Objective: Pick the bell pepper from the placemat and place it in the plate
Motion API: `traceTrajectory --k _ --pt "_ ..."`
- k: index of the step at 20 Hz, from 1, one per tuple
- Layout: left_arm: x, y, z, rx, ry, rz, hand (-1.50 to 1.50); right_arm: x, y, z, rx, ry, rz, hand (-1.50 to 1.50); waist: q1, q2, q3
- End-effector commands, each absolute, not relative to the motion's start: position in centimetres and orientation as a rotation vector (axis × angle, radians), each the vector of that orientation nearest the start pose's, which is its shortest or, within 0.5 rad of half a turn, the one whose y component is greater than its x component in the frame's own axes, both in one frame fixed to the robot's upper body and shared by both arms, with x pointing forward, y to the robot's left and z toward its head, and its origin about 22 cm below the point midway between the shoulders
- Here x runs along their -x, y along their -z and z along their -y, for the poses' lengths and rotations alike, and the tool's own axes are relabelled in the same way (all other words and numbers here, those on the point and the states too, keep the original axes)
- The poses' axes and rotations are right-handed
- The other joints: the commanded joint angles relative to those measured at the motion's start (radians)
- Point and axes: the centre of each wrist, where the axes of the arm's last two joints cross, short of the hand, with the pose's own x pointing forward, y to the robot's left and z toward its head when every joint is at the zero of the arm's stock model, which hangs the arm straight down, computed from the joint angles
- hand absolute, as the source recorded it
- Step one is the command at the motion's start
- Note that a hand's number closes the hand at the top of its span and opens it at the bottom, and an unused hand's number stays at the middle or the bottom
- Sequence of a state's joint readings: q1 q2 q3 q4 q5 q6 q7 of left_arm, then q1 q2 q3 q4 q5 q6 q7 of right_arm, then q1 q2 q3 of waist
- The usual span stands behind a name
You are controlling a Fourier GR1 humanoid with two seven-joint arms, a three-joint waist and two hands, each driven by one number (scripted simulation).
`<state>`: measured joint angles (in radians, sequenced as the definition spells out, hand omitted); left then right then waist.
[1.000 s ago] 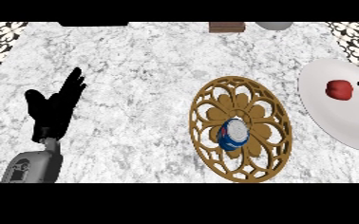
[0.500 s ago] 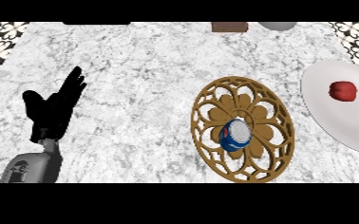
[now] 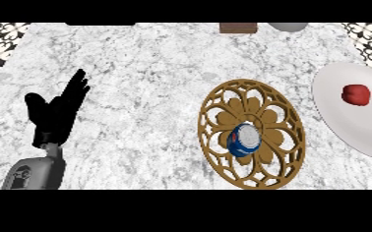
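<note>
While the red bell pepper [image 3: 355,94] already lies on the white plate [image 3: 343,124] just right of the placemat [image 3: 274,136], the left hand [image 3: 52,120] rests open well left of the placemat, and the right hand is out of view.

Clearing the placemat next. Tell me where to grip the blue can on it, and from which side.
Grip the blue can across its curved side wall, under the silver top, coming down from above. It seems to stand upright at the centre of the placemat, with open mat all round, so fingers can close on opposite sides.
</note>
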<state>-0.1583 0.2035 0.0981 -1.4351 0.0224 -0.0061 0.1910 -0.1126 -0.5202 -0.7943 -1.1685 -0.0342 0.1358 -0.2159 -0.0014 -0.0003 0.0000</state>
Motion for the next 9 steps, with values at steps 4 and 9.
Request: traceTrajectory --k 4,9 --pt "-28.4 -1.4 -27.1 -0.173 0.077 1.408 0.00 -16.7 -8.6 55.6 0.836 0.247 1.576 -1.50 -0.001 0.000 0.000" --pt "-28.0 -0.9 -26.9 -0.165 0.086 1.409 0.00 -16.0 -5.7 55.4 0.827 0.246 1.535 -1.50 0.000 0.000 0.000"
